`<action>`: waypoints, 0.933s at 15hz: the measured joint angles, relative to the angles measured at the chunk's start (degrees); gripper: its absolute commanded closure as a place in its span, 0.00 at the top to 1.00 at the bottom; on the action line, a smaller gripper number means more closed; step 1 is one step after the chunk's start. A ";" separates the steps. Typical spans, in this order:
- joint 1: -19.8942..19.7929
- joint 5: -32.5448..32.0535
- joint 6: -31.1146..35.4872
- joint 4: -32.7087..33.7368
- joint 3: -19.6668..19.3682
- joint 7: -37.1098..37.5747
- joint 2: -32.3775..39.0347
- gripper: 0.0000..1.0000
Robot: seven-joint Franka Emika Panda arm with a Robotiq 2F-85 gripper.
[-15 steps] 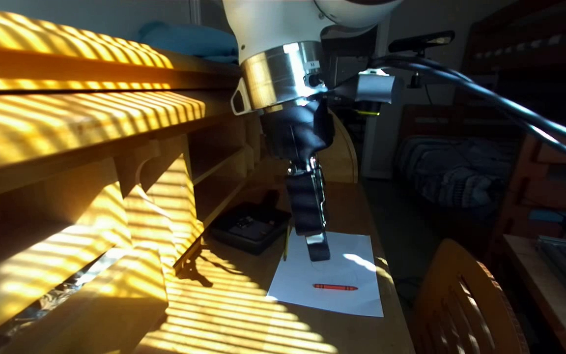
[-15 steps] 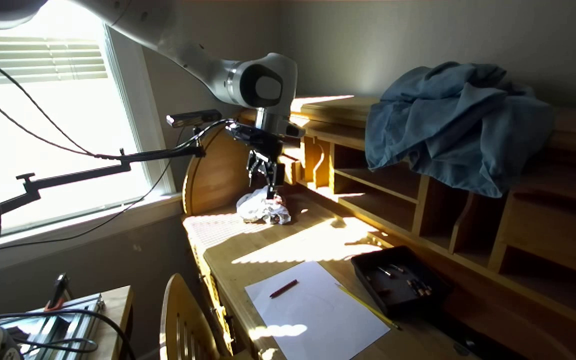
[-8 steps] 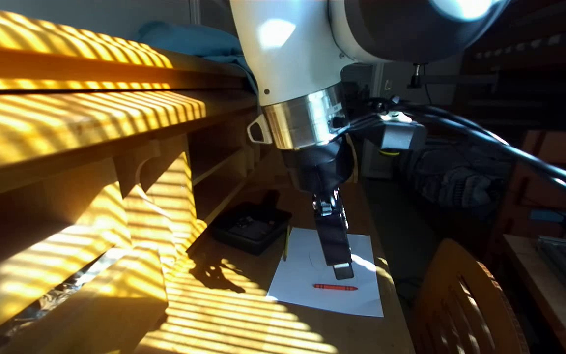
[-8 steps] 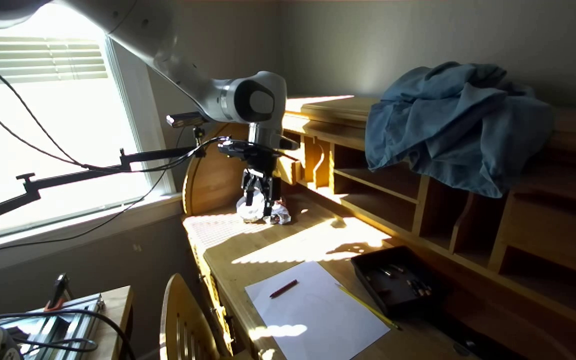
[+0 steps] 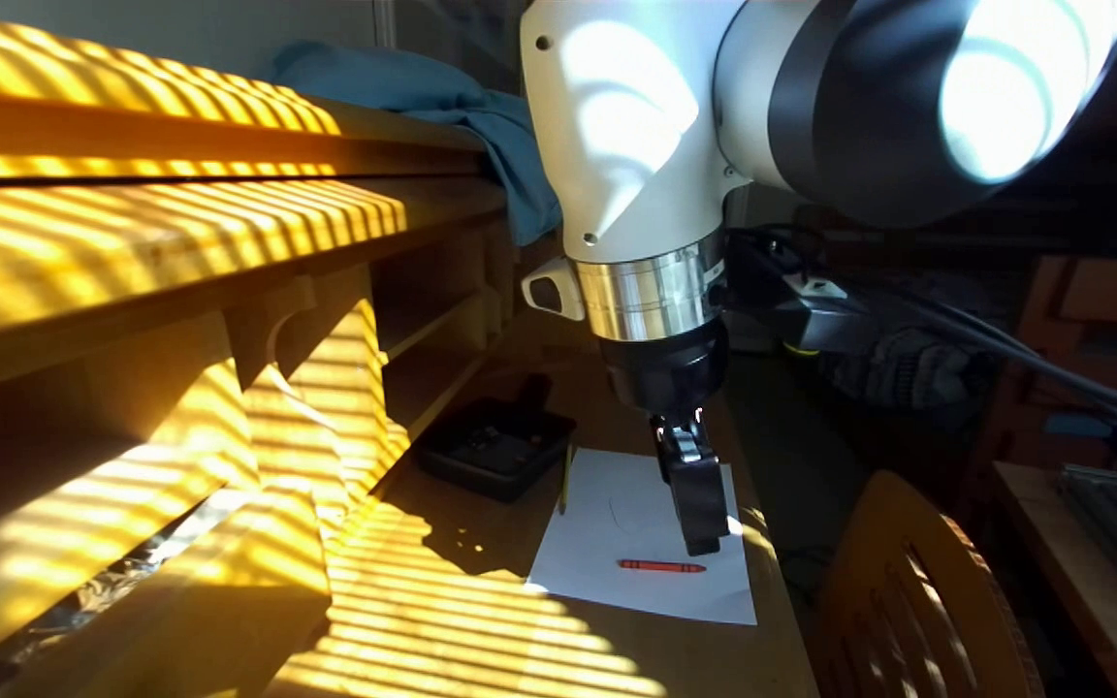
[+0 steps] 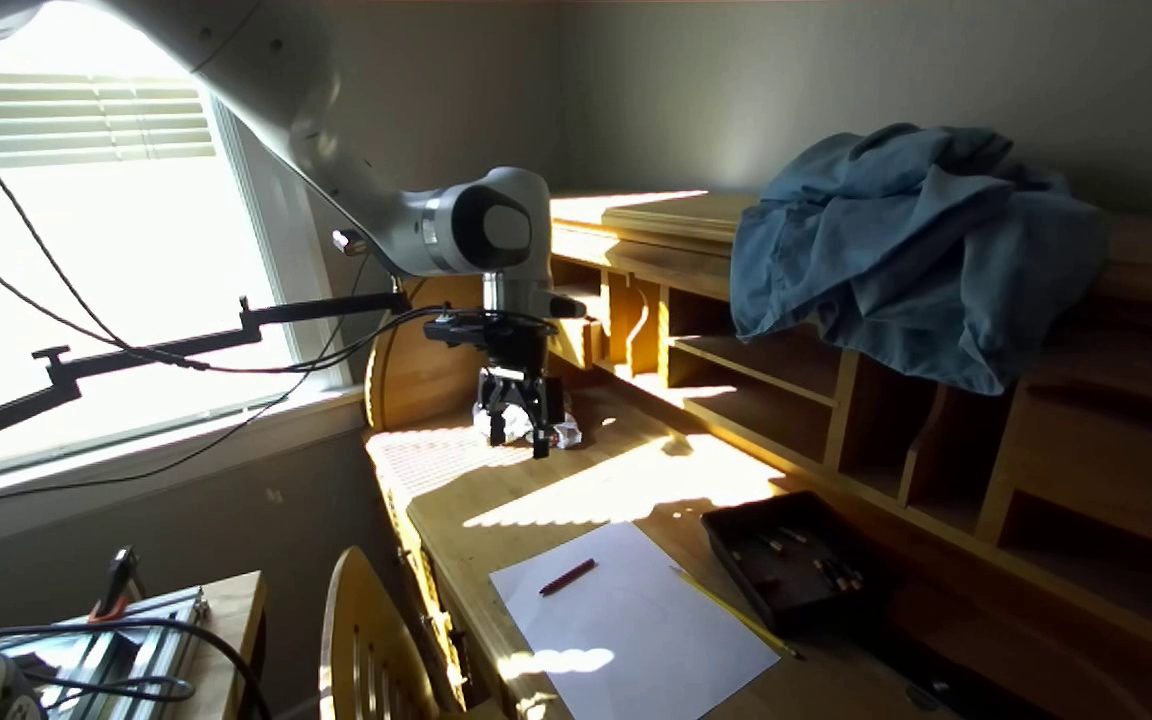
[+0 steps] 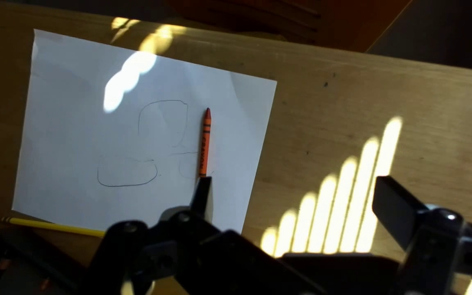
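The gripper (image 7: 294,192) has been lowered toward the chair (image 5: 869,543) side, jaws spread apart, nothing held; the red-orange crayon (image 7: 205,141) on the white paper (image 7: 76,102) is apparently not touched. In the wrist view its near end is screened by the gripper. In an exterior view, a yellow pencil (image 5: 565,480) is seen at the paper's left edge, a black tray (image 5: 466,475) farther left.

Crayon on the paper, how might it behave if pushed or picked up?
The crayon will probably roll if nudged sideways: it looks round and lies on flat paper. Being slim, it is likely light, and a hard squeeze might snap it.
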 measured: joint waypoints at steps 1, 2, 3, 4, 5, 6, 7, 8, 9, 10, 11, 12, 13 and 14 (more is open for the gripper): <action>-0.03 0.00 0.29 -0.52 -0.09 0.00 -0.22 1.00; -0.04 0.00 0.38 -0.73 -0.12 0.00 -0.35 1.00; -0.03 0.00 0.41 -0.83 -0.12 0.00 -0.45 1.00; -0.03 0.00 0.41 -0.83 -0.12 0.00 -0.45 1.00; -0.03 -0.06 0.08 -0.69 -0.13 0.00 -0.34 1.00; -0.04 -0.08 0.00 -0.62 -0.26 -0.01 -0.21 1.00; -0.05 -0.14 0.00 -0.68 -0.56 -0.01 -0.06 1.00; -0.10 -0.38 0.01 -0.93 -0.97 -0.01 0.04 1.00; -0.18 -0.83 0.04 -1.31 -1.43 -0.01 0.09 1.00; -0.32 -1.55 0.26 -1.80 -1.88 -0.01 0.14 1.00; -0.45 -2.42 0.53 -2.22 -2.30 0.01 0.24 1.00; -0.53 -3.35 0.81 -2.70 -2.74 0.07 0.32 1.00; -0.56 -4.69 1.41 -3.29 -3.24 0.31 0.42 1.00; -0.57 -6.40 2.38 -3.92 -3.77 0.83 0.59 1.00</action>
